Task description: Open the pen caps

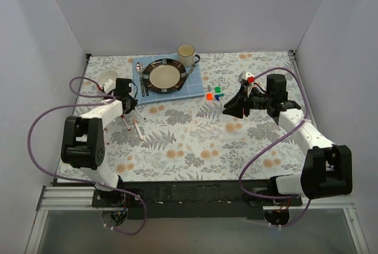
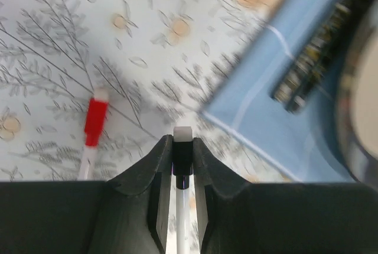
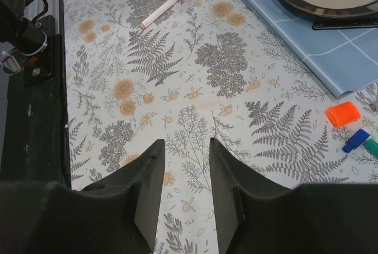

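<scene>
My left gripper (image 2: 182,142) is shut on a slim white-barrelled pen (image 2: 181,207), clamping its black cap (image 2: 182,153), whose white end pokes out past the fingertips. A second pen with a red cap (image 2: 94,121) lies on the cloth to its left. In the top view the left gripper (image 1: 125,99) is over several pens (image 1: 134,123). My right gripper (image 3: 184,145) is open and empty above the cloth. Loose caps lie to its left, towards the back: orange (image 3: 343,114), blue (image 3: 355,140), teal (image 3: 372,146). They also show in the top view (image 1: 212,93).
A blue placemat (image 1: 195,88) at the back carries a dark-rimmed plate (image 1: 165,75) and a spoon (image 1: 139,68). A mug (image 1: 186,55) stands behind it and a small white bowl (image 1: 107,78) at the far left. Walls close in the three far sides.
</scene>
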